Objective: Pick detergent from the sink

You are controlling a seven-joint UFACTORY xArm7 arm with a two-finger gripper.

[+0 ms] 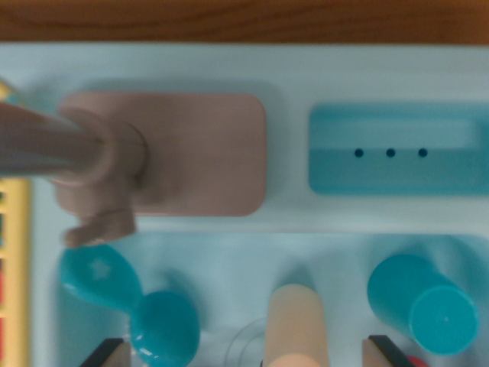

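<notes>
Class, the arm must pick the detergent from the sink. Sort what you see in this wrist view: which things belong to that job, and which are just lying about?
Belongs to the job:
- beige detergent bottle
- sink
- gripper, open, fingertips either side of the bottle

Just lying about:
- teal cup, on its side
- teal scoop
- tap
- teal soap tray
- yellow rack

place: toy kitchen — plastic sink | pink faucet | wooden tabletop
</notes>
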